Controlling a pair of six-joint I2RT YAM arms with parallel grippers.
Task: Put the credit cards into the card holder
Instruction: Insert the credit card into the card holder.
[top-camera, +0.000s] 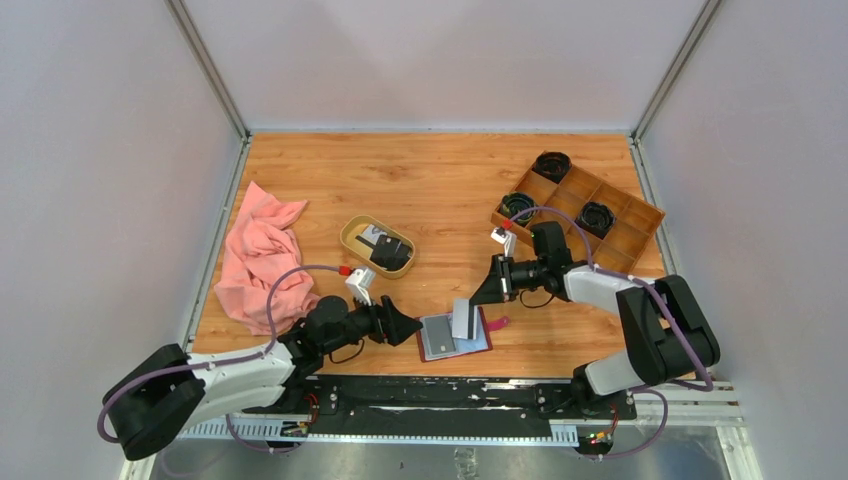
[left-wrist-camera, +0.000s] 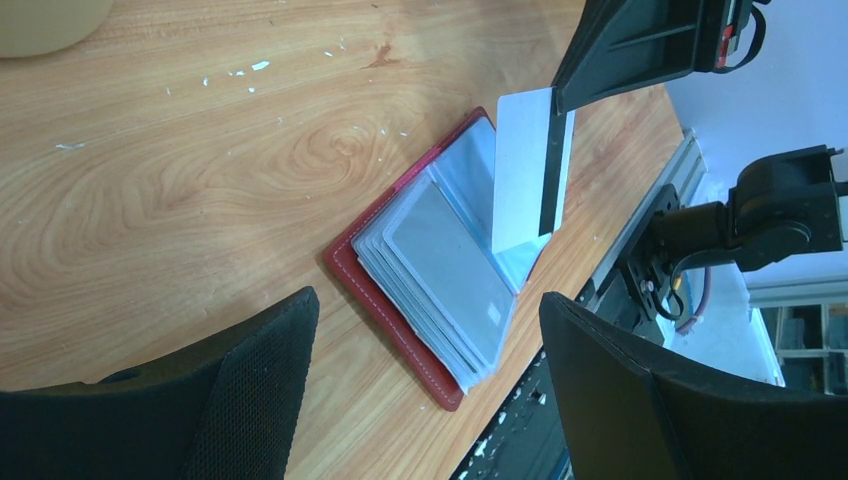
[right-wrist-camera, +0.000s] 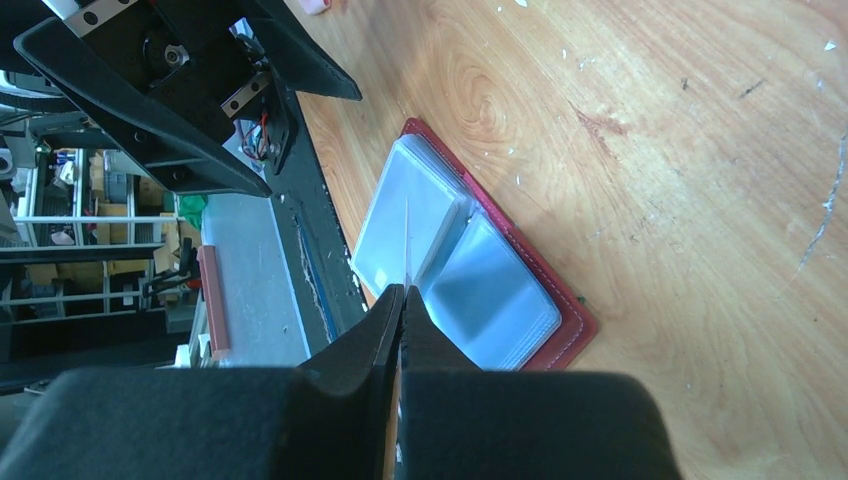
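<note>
White card (left-wrist-camera: 525, 170), pinched in your right claw (right-wrist-camera: 402, 305), stands at the open card holder (left-wrist-camera: 395, 320), not yet pocketed. Your left claw (top-camera: 408, 327) is spread, and more cards (top-camera: 390, 252) wait in the dish (top-camera: 347, 233).

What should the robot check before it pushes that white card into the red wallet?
1. White card gripped in right tool: ok.
2. Card holder lying open, pockets up: ok.
3. Card upright over the holder: ok.
4. Card's bottom edge lined up with a pocket mouth: cannot tell.
5. Left tool open, clear of the card: ok.
</note>
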